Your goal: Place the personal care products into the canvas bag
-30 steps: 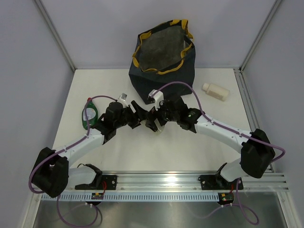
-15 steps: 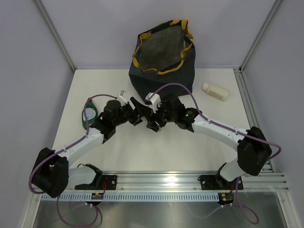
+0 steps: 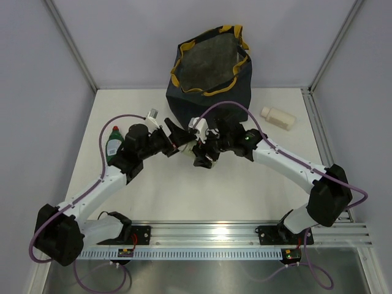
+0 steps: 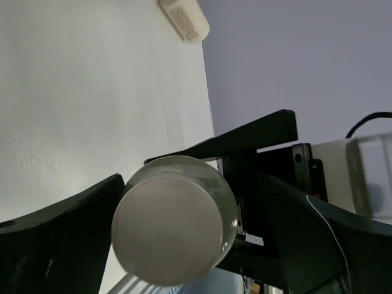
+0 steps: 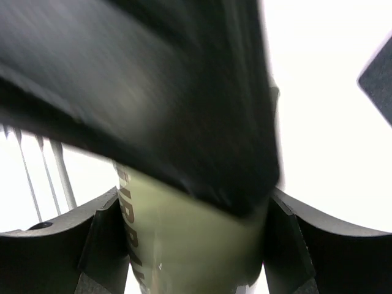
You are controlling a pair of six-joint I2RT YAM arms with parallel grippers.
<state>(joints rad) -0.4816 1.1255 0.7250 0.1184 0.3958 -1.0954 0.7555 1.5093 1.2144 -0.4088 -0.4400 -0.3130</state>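
A pale cream bottle (image 3: 188, 150) with brown lettering hangs above the table centre, between both grippers. My right gripper (image 3: 202, 154) is shut on it; in the right wrist view the bottle (image 5: 196, 245) fills the gap between the fingers (image 5: 104, 239). My left gripper (image 3: 178, 138) stands open around the bottle's round end (image 4: 174, 229), its fingers (image 4: 61, 242) apart from it. The navy canvas bag (image 3: 211, 86) with its yellow rim stands upright just behind the grippers. Another cream bottle (image 3: 278, 118) lies on the table to the bag's right, also in the left wrist view as the cream bottle (image 4: 184, 18).
A green bottle (image 3: 114, 145) with a red cap lies at the left, beside the left arm. The enclosure's grey walls close in the table on three sides, and a metal rail (image 3: 245, 236) runs along the near edge.
The right gripper has shut on the pale bottle and the left gripper has opened off it. The left gripper has risen a little.
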